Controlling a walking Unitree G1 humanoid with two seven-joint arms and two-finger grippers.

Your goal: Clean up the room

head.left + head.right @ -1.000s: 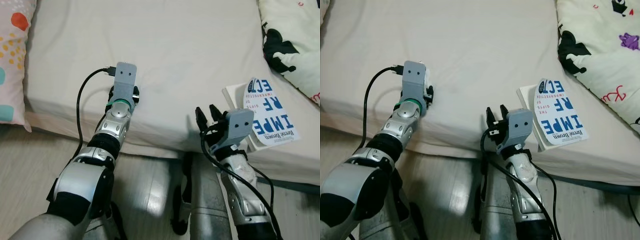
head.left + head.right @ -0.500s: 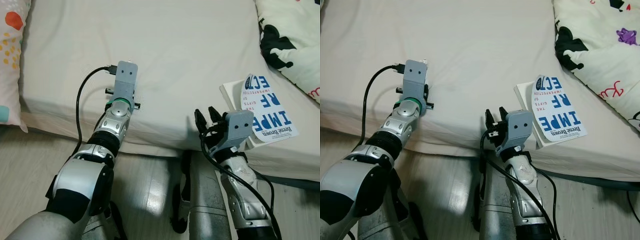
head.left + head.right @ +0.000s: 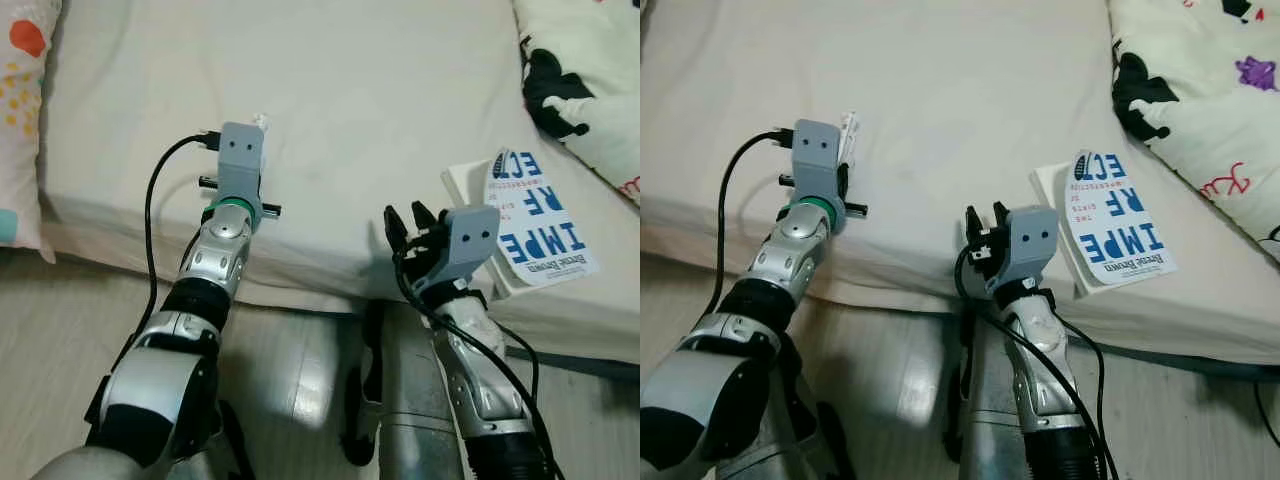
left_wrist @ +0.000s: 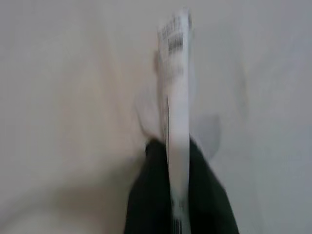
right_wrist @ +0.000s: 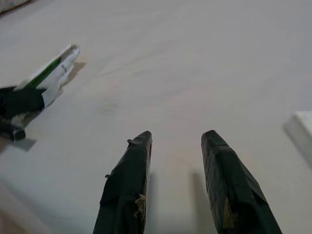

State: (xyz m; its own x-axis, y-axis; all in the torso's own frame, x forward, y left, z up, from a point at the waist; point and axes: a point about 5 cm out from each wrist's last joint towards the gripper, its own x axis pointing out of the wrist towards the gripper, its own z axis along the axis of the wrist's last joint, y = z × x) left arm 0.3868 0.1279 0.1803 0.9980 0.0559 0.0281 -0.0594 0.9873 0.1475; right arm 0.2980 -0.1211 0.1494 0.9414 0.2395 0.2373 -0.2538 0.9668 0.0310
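The left gripper (image 4: pixel 178 195) pinches a white wrapper (image 4: pixel 175 83) off the bed (image 3: pixel 400 90); the book (image 3: pixel 525 220) beside the open right gripper (image 5: pixel 178 170) remains.

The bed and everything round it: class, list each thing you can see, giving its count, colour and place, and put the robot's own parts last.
Bed: one, cream sheet, straight ahead of the robot.
Book: one, white with blue letters, on the bed's near edge, at the robot's right.
Packet: one, white with dark print and a green stripe, held over the bed by the left hand.
Pillow: one, pale with coloured spots, at the bed's left.
Quilt: one, cream with black and purple prints, on the bed's far right.
Floor: pale wood, in front of the bed.
Left hand: one, black fingers shut on the packet.
Right hand: one, black fingers open, over the bed's edge beside the book.
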